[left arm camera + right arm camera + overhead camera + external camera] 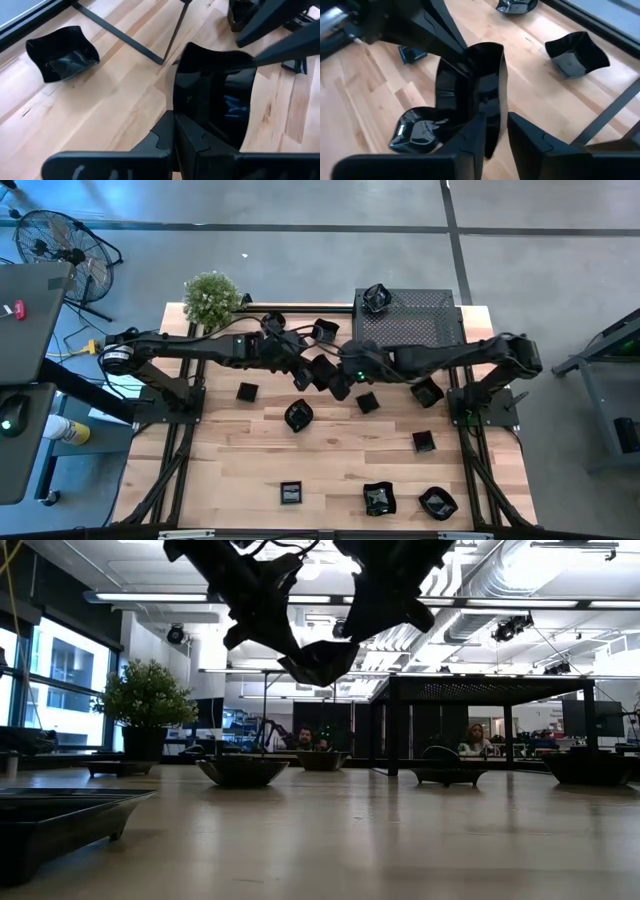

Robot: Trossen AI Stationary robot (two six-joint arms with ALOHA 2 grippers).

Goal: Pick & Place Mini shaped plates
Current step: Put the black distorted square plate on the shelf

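While both arms meet above the middle of the table, one small black dish hangs in the air between them, tilted, clear of the wood in the low view.

Left gripper: jaws fully closed, pinching one edge of the dish.
Right gripper: fingers set either side of the opposite rim, a narrow gap showing; whether they grip it I cannot tell.

Other dishes, loose on the tabletop:
- wavy dish, just in front of the grippers;
- square dish, nearer the left arm;
- square dish and another, toward the right;
- three along the front edge, among them a square one;
- one dish on top of the perforated metal stand at the back right.

Green plant: back left corner.
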